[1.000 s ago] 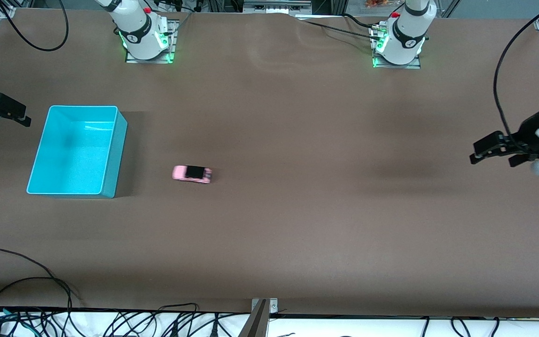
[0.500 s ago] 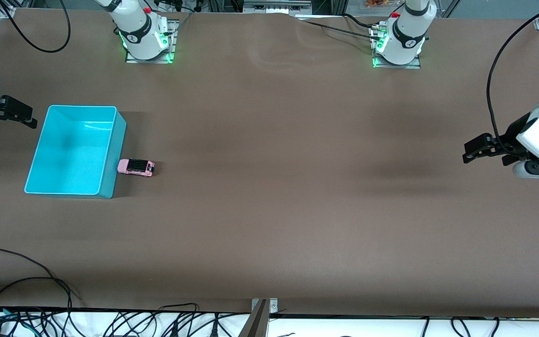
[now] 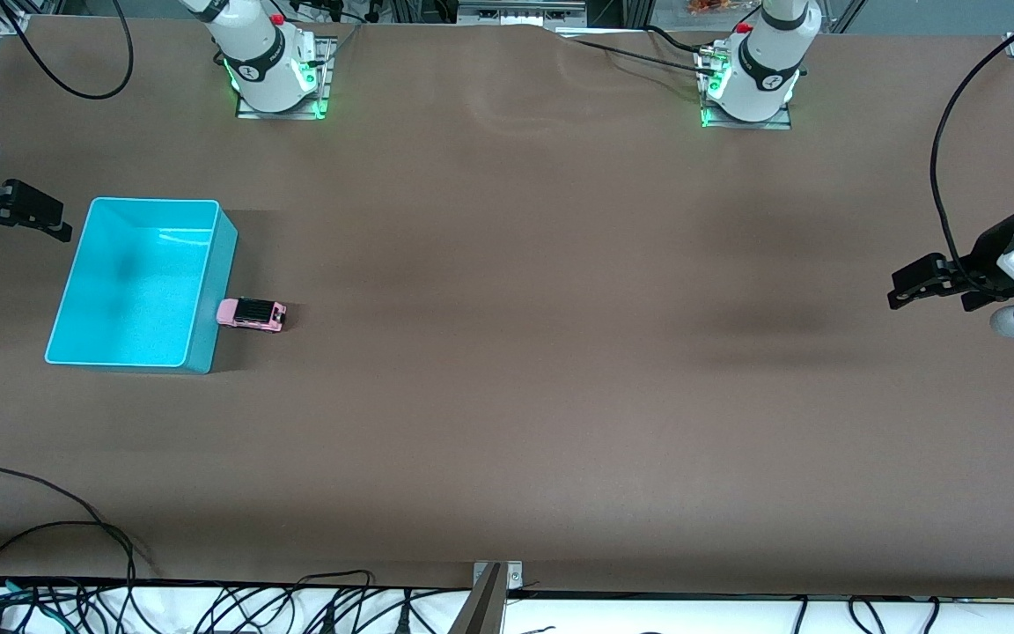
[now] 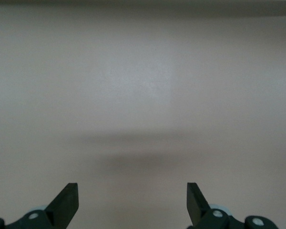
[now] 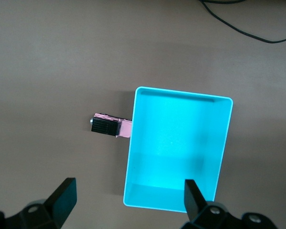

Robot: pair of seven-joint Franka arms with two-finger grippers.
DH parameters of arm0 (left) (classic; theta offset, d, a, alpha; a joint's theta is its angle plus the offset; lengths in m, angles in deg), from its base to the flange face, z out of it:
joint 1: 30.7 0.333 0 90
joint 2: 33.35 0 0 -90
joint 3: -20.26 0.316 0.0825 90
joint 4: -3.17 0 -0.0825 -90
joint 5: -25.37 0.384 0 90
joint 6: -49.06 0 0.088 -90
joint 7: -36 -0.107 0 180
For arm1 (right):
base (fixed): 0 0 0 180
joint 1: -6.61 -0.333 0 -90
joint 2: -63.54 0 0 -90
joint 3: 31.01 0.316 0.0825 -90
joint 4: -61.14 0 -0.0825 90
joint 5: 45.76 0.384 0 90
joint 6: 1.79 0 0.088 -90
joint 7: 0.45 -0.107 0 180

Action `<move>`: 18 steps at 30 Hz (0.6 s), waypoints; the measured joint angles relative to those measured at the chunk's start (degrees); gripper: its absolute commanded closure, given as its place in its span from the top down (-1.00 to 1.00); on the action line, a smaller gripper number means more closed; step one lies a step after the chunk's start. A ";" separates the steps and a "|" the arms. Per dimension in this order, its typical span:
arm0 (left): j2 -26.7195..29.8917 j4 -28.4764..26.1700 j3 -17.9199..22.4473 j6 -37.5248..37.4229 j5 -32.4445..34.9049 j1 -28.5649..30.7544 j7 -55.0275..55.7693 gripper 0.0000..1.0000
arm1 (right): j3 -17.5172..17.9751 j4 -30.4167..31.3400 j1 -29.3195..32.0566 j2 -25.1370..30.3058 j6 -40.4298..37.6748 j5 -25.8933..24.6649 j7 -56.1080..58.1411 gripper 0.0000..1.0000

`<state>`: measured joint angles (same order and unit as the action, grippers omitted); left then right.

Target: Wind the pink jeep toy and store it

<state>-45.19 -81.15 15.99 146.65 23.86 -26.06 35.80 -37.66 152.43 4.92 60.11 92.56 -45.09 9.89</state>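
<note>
The pink jeep toy (image 3: pixel 251 313), boxy with a black roof, rests on the brown table with its nose against the outer wall of the turquoise bin (image 3: pixel 224 264). It also shows in the right wrist view (image 5: pixel 109 127), touching the bin (image 5: pixel 219 138). The bin is empty. My right gripper (image 3: pixel 21 216) hangs open in the air at the right arm's end of the table, just outside the bin. My left gripper (image 3: pixel 925 286) is open and empty over bare table at the left arm's end; its wrist view shows only table between its fingertips (image 4: pixel 66 202).
Both arm bases (image 3: pixel 274 66) (image 3: pixel 749 75) stand along the table's back edge. Black cables (image 3: pixel 58 537) lie along the front edge nearest the camera and loop at the table's ends. A broad stretch of brown table lies between the jeep and the left gripper.
The jeep rolled from the table's middle toward the bin and stopped against its wall. The right gripper crept toward the bin. The left gripper edged slightly in, then back out.
</note>
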 measured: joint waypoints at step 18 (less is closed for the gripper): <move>0.05 0.00 -0.11 0.11 -0.25 0.60 0.04 1.00 | 0.81 0.00 -1.94 -1.09 0.06 0.81 -2.22 1.00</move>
<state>-45.15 -81.15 15.88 146.75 23.62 -25.47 35.84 -36.86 152.43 2.98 59.02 92.62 -44.27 7.67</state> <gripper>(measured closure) 0.000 0.000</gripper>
